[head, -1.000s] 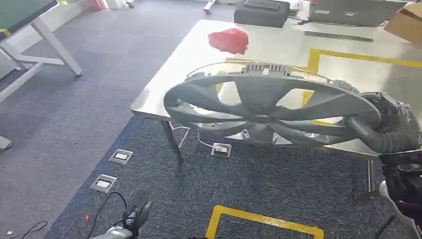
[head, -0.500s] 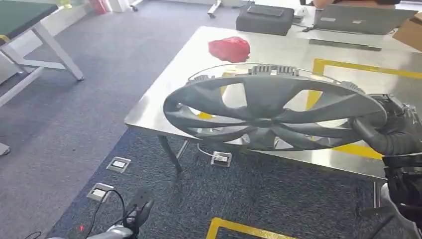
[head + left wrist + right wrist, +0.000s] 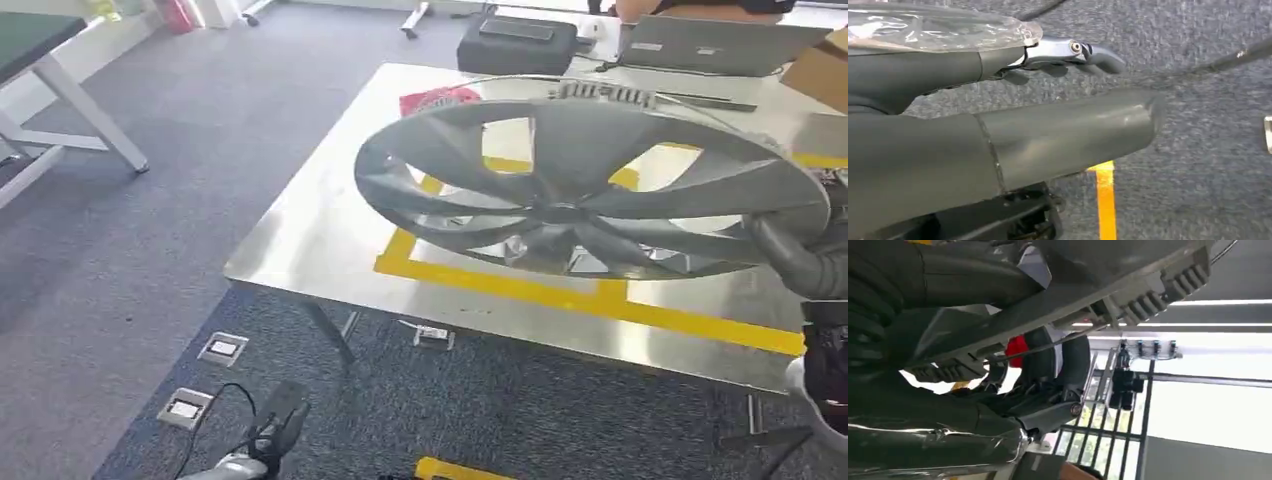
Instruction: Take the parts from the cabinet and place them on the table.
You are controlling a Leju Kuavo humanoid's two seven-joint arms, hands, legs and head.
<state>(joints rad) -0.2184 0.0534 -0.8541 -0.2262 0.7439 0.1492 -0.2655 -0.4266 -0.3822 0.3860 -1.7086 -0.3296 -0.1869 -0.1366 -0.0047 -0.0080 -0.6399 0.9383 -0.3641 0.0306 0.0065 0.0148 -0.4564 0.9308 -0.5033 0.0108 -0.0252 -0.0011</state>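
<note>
In the head view, a large grey fan wheel with curved blades and a ribbed rim is held tilted in the air above the near part of a steel table, over the yellow tape outline marked on the tabletop. The right hand grips the wheel's rim at the right side of the scene, its thick grey thumb wrapped against the rim. A red bag lies on the table beyond the wheel, partly hidden by it, and farther back are a dark case, a laptop and a cardboard box at the far right. Floor sockets sit in the grey carpet to the near left of the table. The left hand hangs low at the near edge, over the carpet. In the left wrist view, the left hand holds nothing, its fingers loosely extended and apart above the carpet and a strip of yellow floor tape. In the right wrist view, the right hand is clamped on the wheel's rim, with dark fingers curled under the ribbed edge and ceiling lights behind.
</note>
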